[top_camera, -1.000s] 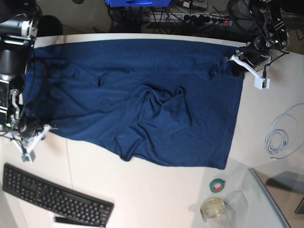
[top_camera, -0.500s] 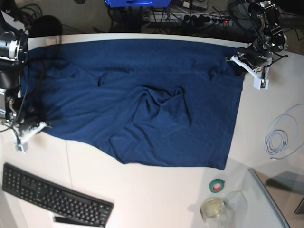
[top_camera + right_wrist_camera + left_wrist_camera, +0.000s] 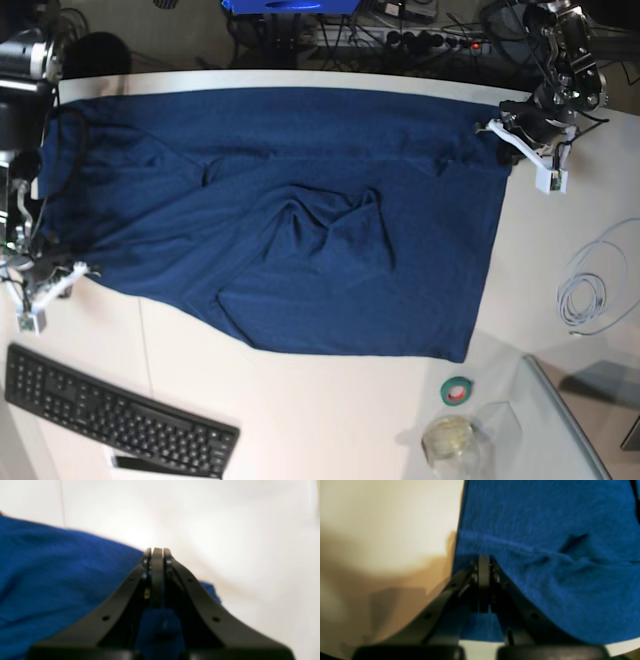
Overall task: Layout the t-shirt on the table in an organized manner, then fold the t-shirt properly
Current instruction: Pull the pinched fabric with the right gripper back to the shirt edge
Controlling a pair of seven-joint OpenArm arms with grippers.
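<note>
**Navy tee pinned at two corners**

Navy t-shirt (image 3: 290, 210) lies spread across most of the white table (image 3: 300, 400), w/ a bunched ridge of folds near its middle. Left gripper (image 3: 512, 135), at far right edge in base view, has fingers pressed together on the shirt's corner hem. Right gripper (image 3: 62, 272), at near left, likewise clamped tight on cloth at the edge. Black keyboard (image 3: 115, 415) sits near front left; green tape roll (image 3: 458, 390), coiled cable (image 3: 590, 285) to the right.
</note>
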